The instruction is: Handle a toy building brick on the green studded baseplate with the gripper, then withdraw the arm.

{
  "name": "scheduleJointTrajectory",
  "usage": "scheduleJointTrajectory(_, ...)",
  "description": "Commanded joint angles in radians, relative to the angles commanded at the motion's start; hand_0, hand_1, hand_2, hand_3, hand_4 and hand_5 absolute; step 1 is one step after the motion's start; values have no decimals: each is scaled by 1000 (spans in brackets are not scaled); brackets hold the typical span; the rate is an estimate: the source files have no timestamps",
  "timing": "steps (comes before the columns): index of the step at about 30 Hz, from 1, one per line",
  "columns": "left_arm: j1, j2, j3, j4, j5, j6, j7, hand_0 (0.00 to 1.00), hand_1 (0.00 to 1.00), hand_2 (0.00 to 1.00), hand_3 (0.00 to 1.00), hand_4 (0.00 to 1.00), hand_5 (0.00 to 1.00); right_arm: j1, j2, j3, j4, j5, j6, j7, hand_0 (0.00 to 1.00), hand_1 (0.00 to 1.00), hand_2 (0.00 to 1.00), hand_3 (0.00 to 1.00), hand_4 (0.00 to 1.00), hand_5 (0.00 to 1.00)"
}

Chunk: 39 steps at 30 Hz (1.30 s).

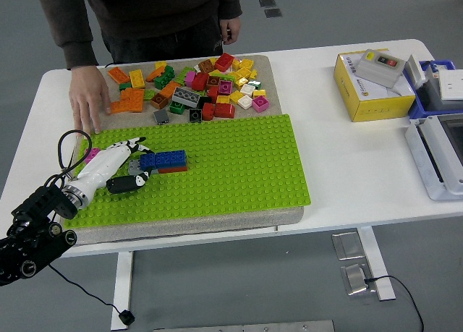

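Reaching onto the green baseplate (231, 166), the left hand (119, 166) nearly touches blue bricks (163, 159); its grip is unclear.

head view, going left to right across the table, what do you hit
Robot's left hand with white and black fingers → blue toy building brick on the green studded baseplate → bare white table → yellow cardboard box → grey and white equipment at the right edge.
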Motion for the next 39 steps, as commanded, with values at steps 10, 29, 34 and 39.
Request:
scheduleJointTrajectory(10, -2, 0, -7, 1, -4, 1, 2, 998, 996, 998, 747, 550, 469, 0, 1, 1, 0, -1, -1, 1, 598, 472, 672, 648, 606, 998)
scheduleJointTrajectory(29, -12, 3, 8, -11, 0, -15, -8, 995, 998, 998, 802, 562, 462, 3, 1, 9, -1, -14, -6, 4, 594, 467, 669, 647, 605, 998)
scheduleJointTrajectory(34, -15, 2, 6, -10, 3, -18, -6, 995, 998, 998, 802, 562, 462, 3, 1, 9, -1, -15, -6, 5, 594, 467, 669, 647, 605, 998)
scheduleJointTrajectory(39, -16, 1, 8, -8, 3, -19, -3, 994, 998, 998, 817, 566, 466, 3, 1, 9, -2, -17, -7, 6, 594, 466, 669, 647, 605, 998)
